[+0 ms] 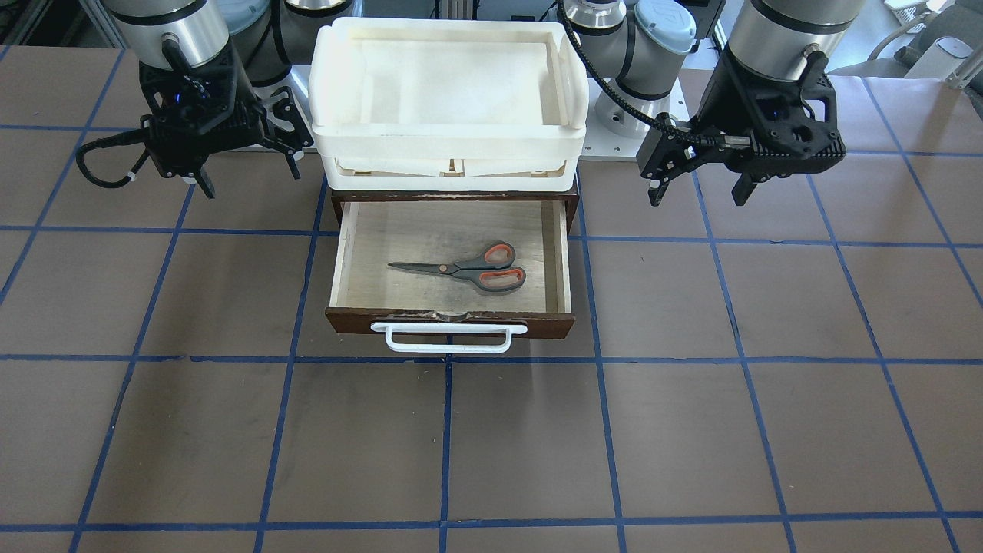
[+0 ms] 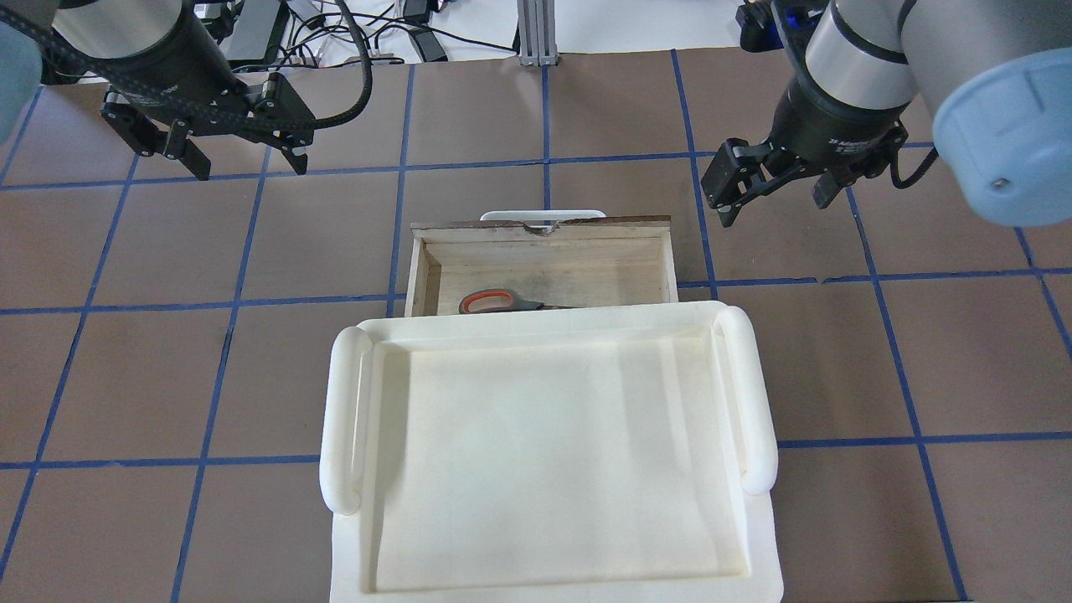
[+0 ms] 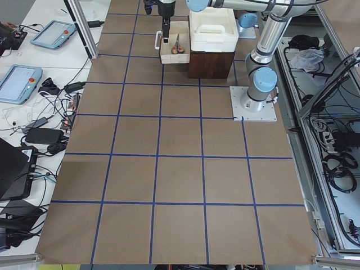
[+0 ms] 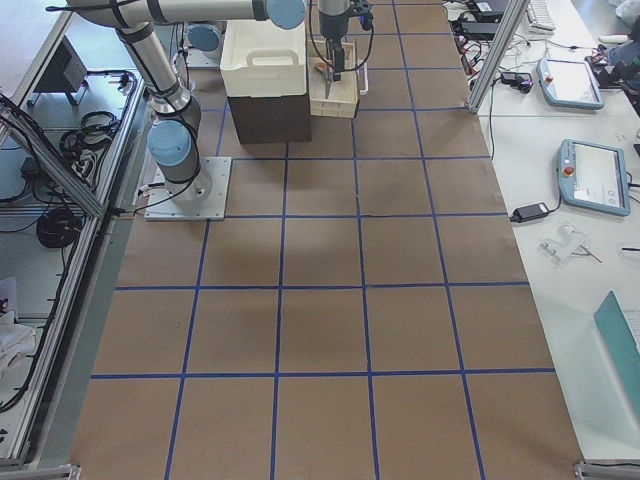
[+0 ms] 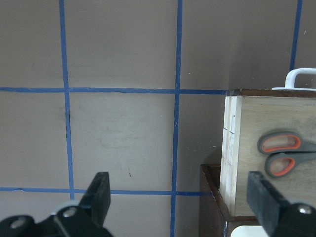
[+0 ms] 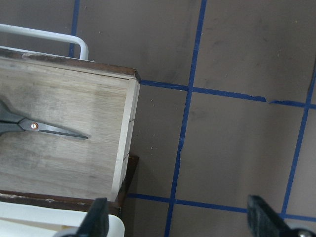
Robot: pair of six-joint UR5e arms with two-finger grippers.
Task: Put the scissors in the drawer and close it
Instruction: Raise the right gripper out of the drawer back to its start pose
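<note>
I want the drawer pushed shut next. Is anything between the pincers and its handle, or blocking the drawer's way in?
Nothing visible does. The left pincer and right pincer hang open on either side of the drawer, with no object between them and its handle. The scissors lie flat inside, nothing sticking over the rim.

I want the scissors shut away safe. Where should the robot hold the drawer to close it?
Probably the white bar handle on the drawer's front. It sticks out with a gap behind it, so coming down from above and pinching the bar across looks easiest, then pushing toward the robot.
</note>
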